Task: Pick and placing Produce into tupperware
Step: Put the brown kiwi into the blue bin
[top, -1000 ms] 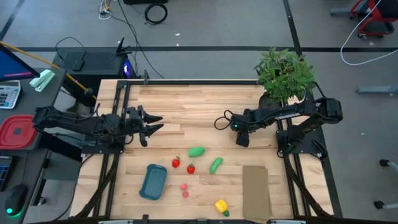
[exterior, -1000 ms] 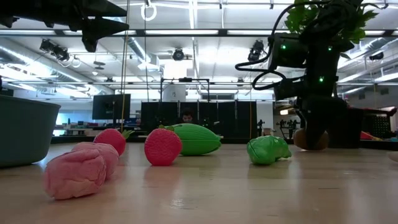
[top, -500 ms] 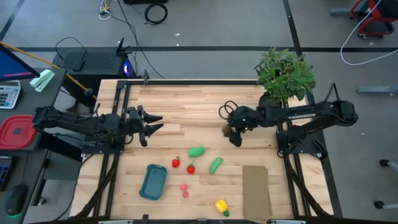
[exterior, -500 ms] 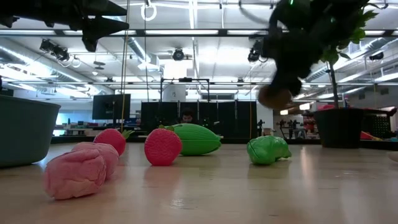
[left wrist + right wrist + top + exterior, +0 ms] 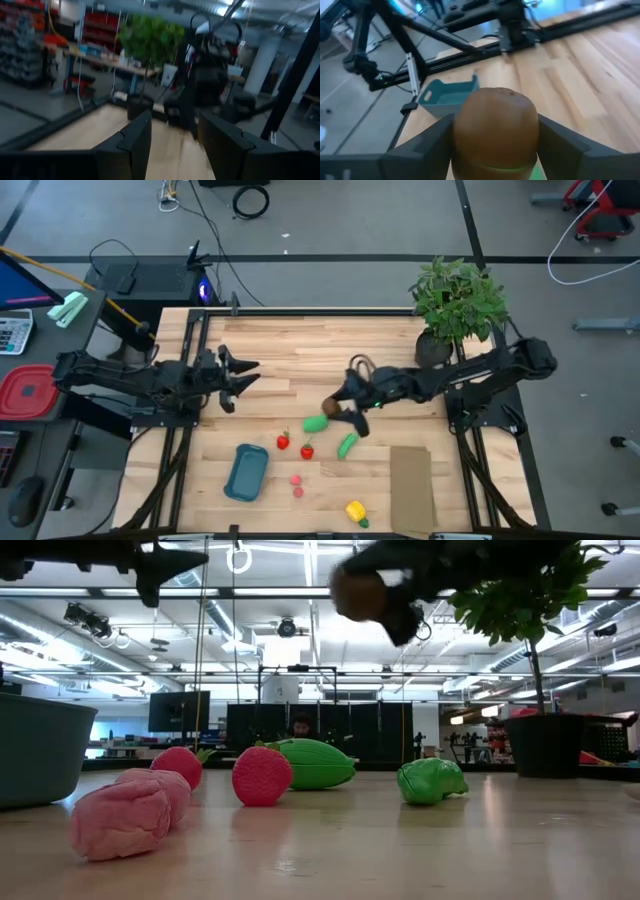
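Note:
My right gripper is shut on a brown round produce piece and holds it in the air over the table's middle, above a green piece. Lying on the wood are a second green piece, two red ones, two pink ones and a yellow one. The blue-teal tupperware stands near the front left. My left gripper hangs open over the left side, with nothing between its fingers. My right gripper pinches the brown round piece by two opposite sides, one finger on each flank. The fingers come from the table's right, close to level and slanting a little down. The piece is lifted well clear of the table.
A leafy potted plant stands at the far right corner. A flat brown cardboard rectangle lies at the near right. A red container sits off the table to the left. Bare wood spans the far half.
My right gripper has lifted the brown round piece off the table near the plant and carried it up and toward the table's left, over the green piece. It has tipped from pointing down to nearly level. The other produce has stayed put.

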You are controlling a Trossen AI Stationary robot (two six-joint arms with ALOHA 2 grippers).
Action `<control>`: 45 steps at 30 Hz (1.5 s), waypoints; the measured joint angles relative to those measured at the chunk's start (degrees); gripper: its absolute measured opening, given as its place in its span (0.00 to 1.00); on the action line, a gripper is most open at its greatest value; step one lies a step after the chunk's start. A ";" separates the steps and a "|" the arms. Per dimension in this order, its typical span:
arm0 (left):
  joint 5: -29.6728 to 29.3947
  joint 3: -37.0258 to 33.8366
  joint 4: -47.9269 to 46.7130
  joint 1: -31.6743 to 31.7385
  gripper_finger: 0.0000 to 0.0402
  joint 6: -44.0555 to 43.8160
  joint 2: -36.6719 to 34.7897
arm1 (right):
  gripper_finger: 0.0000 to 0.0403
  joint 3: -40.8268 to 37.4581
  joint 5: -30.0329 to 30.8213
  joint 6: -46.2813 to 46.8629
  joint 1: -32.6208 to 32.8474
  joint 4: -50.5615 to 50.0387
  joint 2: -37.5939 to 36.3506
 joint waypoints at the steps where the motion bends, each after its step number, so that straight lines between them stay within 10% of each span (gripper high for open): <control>1: 0.00 0.00 1.17 0.00 0.43 0.49 0.00 | 0.65 2.32 0.04 -0.77 0.87 -0.04 2.07; 18: -0.15 8.72 0.55 -0.09 0.43 7.69 -0.96 | 0.40 40.45 1.58 -9.63 6.95 -15.30 31.49; 31: -0.10 10.86 -32.46 -0.32 0.42 -14.94 2.44 | 0.45 29.86 8.91 -6.74 7.03 -31.02 29.25; 45: 0.16 10.84 -34.70 -3.87 0.42 -33.62 19.13 | 0.60 14.37 24.38 -4.69 6.31 -36.98 13.34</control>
